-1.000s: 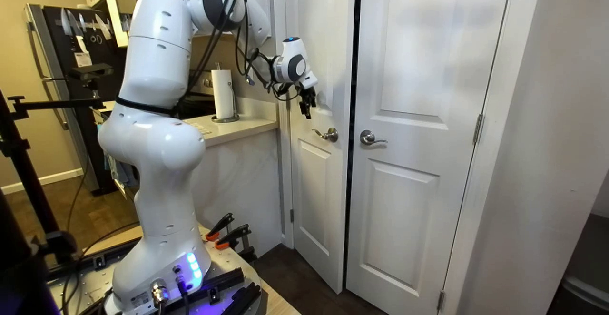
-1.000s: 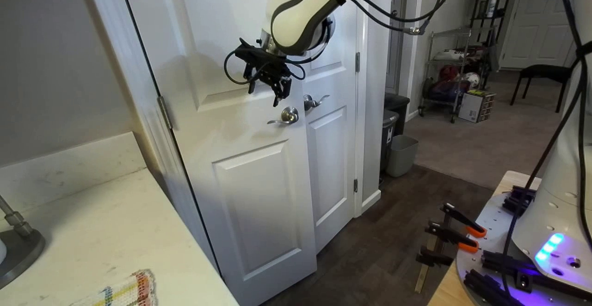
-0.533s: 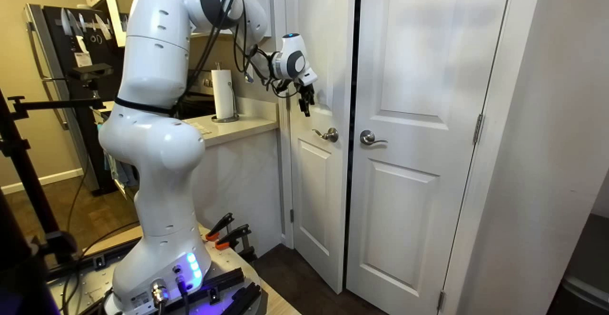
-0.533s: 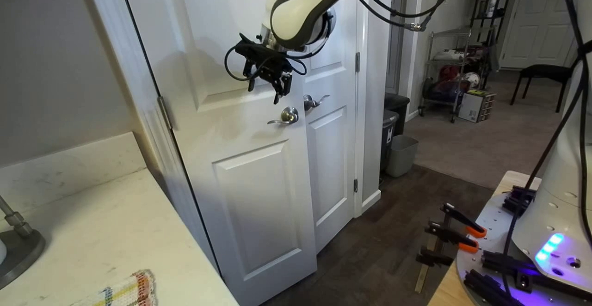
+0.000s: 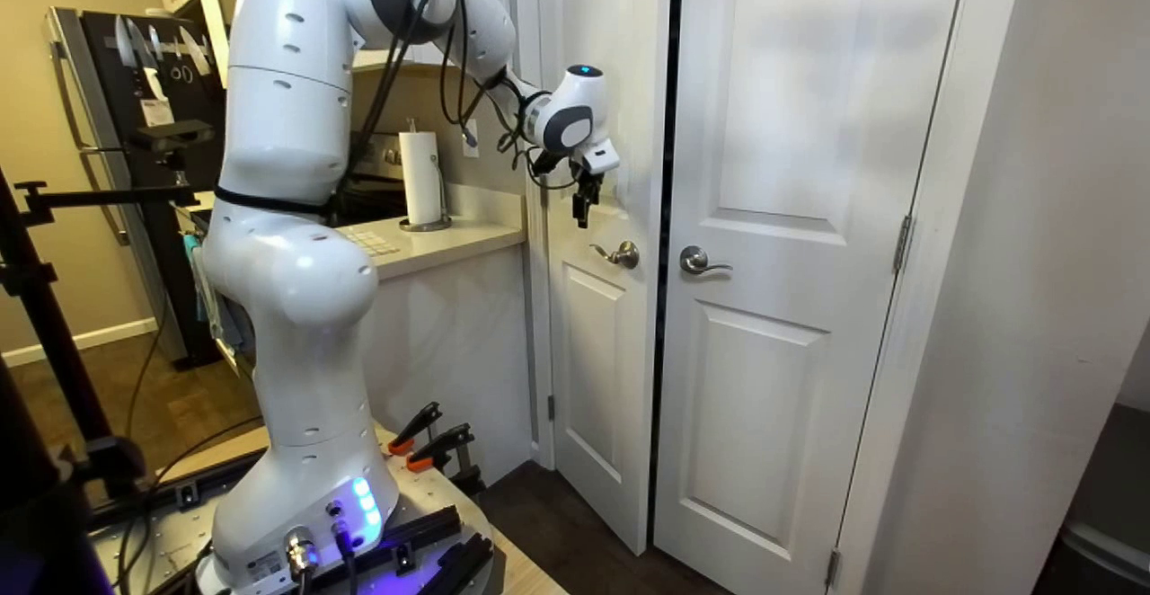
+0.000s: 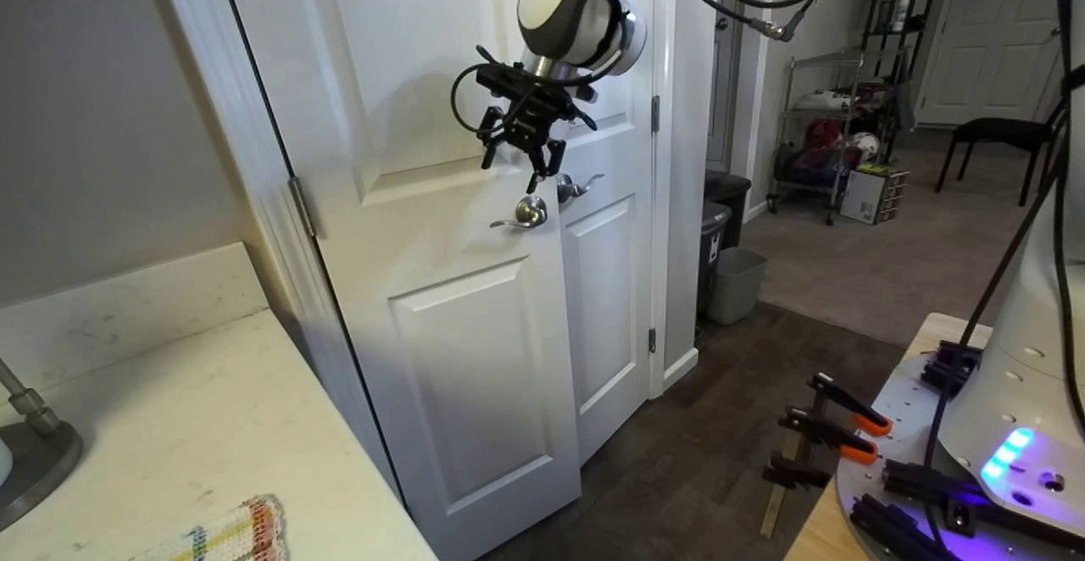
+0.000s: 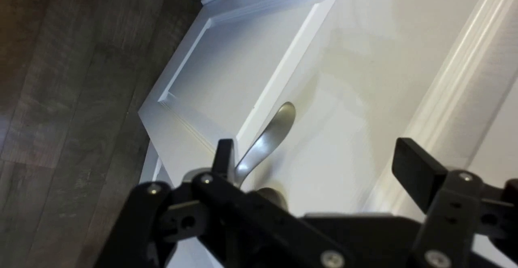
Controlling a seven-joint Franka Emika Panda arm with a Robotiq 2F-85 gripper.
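My black gripper [image 5: 582, 214] is open and empty. It hangs fingers down, just above the silver lever handle [image 5: 620, 254] of a white panel door [image 5: 593, 352]. In an exterior view the gripper [image 6: 512, 173] shows its spread fingers above the same handle [image 6: 527, 212]. In the wrist view the lever [image 7: 269, 136] lies beside the left finger of the gripper [image 7: 319, 160], which hides part of the handle's base. I cannot tell whether that finger touches it. This door stands ajar; its edge sticks out past a second white door [image 5: 764, 415] with its own lever handle [image 5: 696, 261].
A pale counter [image 6: 169, 400] juts out beside the door, with a cloth [image 6: 233, 536] on it. A paper towel roll [image 5: 420, 178] stands on a counter. Clamps [image 6: 835, 434] stick out from the robot's table. A grey bin [image 6: 737, 286] stands beyond the doors.
My gripper first rose slightly, then moved right in both exterior views, over the door handle, and tilted to point more steeply down. The arm's upper links shifted. The doors have not moved.
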